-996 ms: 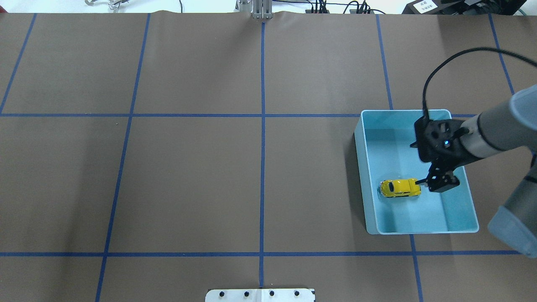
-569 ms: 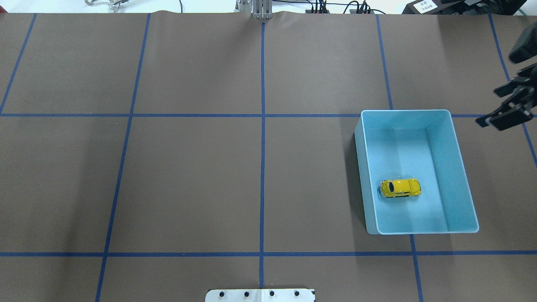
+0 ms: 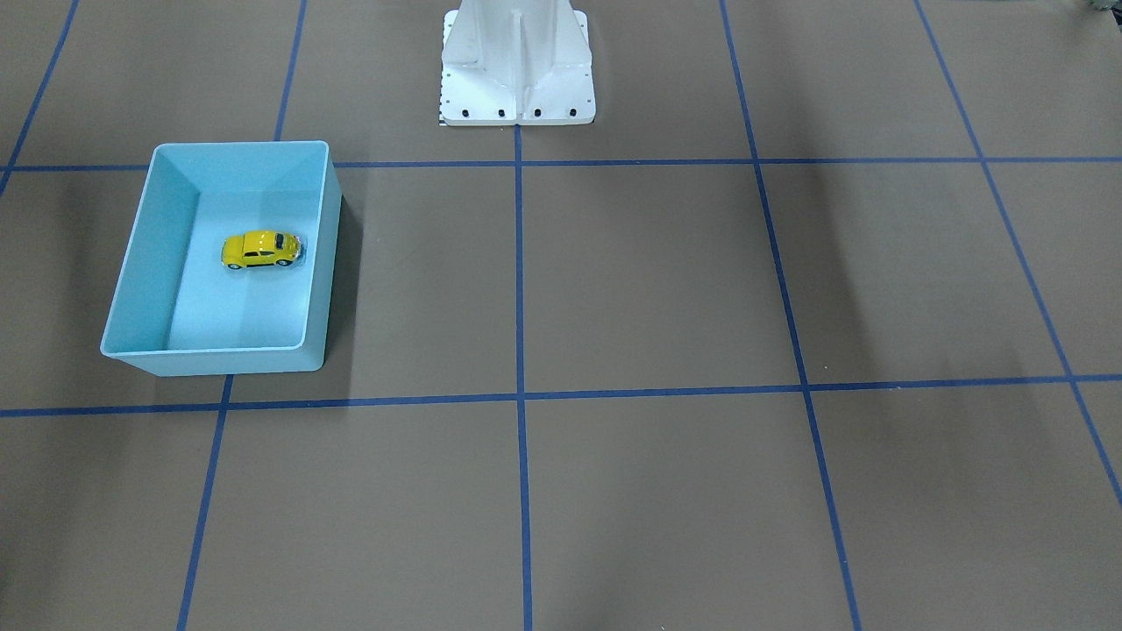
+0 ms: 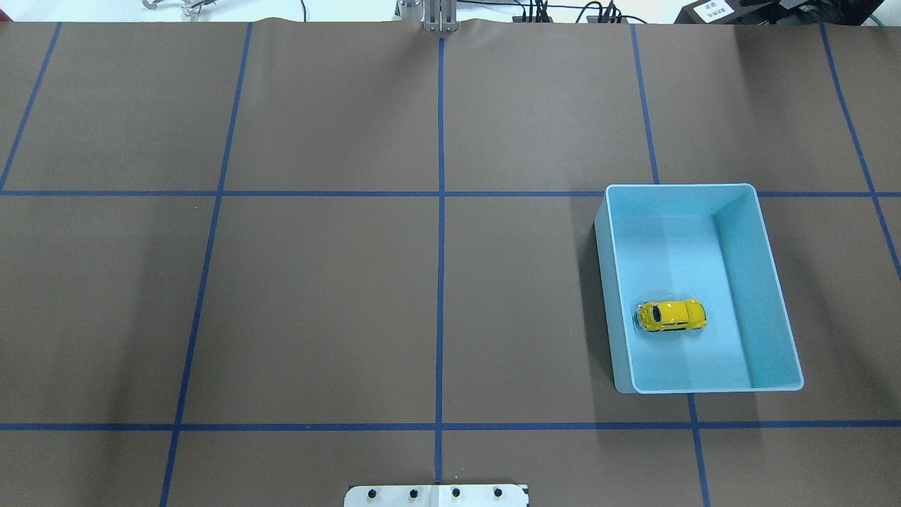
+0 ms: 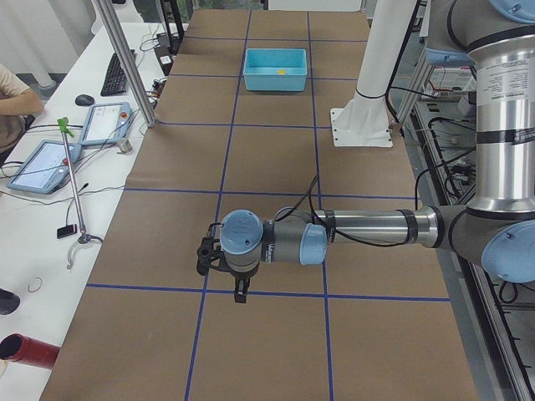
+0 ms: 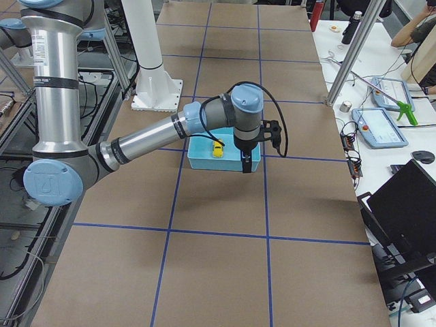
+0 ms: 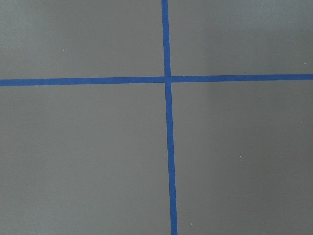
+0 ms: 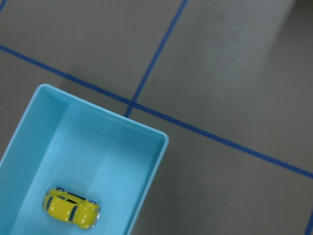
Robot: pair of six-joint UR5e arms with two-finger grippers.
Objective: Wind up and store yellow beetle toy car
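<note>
The yellow beetle toy car [image 4: 671, 315] lies on its wheels inside the light blue bin [image 4: 679, 186], towards the bin's left wall. It also shows in the front view [image 3: 260, 250] and the right wrist view [image 8: 72, 208]. Neither gripper shows in the overhead or front views. The right gripper [image 6: 246, 163] shows only in the exterior right view, raised beside the bin [image 6: 204, 162], apart from the car. The left gripper [image 5: 239, 292] shows only in the exterior left view, pointing down over bare table far from the bin. I cannot tell whether either is open or shut.
Brown table cover with a blue tape grid [image 4: 440, 193]. A white post stands at the middle of the robot's side. Operators' tablets and cables lie on side benches [image 5: 46, 163].
The right gripper, which was at the car's end inside the bin, has lifted away to the right and left the overhead view. The car stays in the bin.
</note>
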